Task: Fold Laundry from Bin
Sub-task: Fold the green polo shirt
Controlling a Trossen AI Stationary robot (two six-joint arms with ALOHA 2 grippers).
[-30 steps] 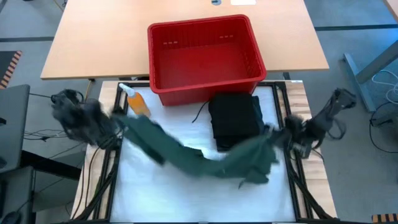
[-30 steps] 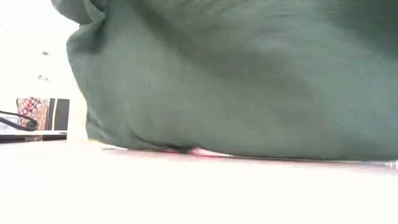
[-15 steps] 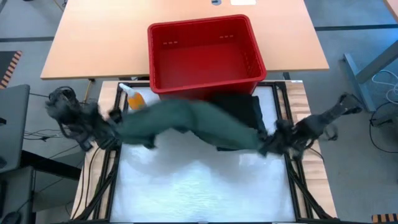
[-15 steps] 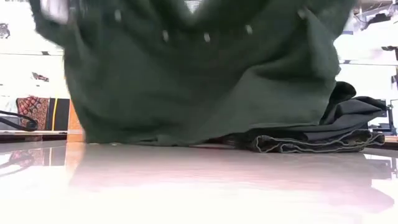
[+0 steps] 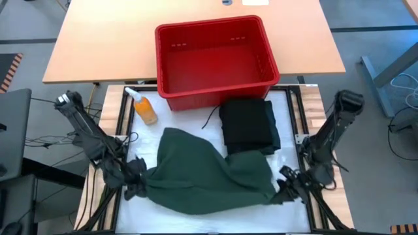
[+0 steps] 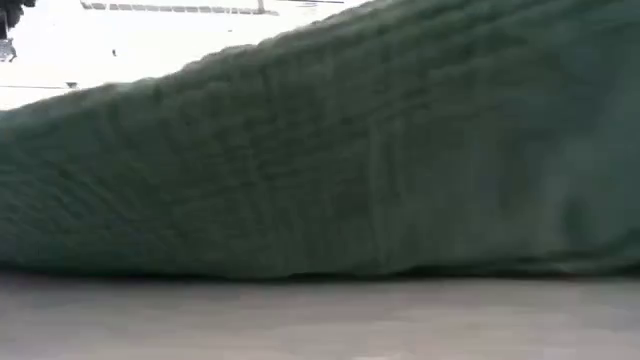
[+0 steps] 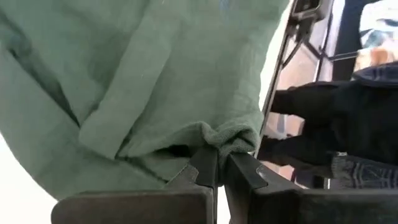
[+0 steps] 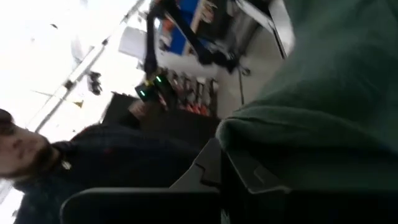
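Two arms are at the left and right edges of the white work surface point(image 5: 196, 219), and between them lies the dark green shirt point(image 5: 209, 173), spread in a loose heap across the middle of the near half. Behind it the red bin point(image 5: 215, 59) sits on the wooden table's point(image 5: 98, 46) near edge, and from above it looks empty. A black folded stack point(image 5: 247, 125) rests just in front of the bin's right corner, well onto the white surface, so I would judge that piece finished and the shirt the one in hand, laid out but not yet folded.

The left gripper point(image 5: 134, 185) pinches the shirt's left end, its fingers point(image 7: 208, 171) pressed narrow together on a bunched hem. The right gripper point(image 5: 284, 186) is clamped on the shirt's right end near the surface's right edge, fingers closed on cloth.

What is left, as far as I can see, is to flatten and fold this shirt and set it with the stack.

The small orange bottle point(image 5: 144, 108) stands near the far left corner of the white surface, beside the bin; it could be brushed if the cloth swings that way.
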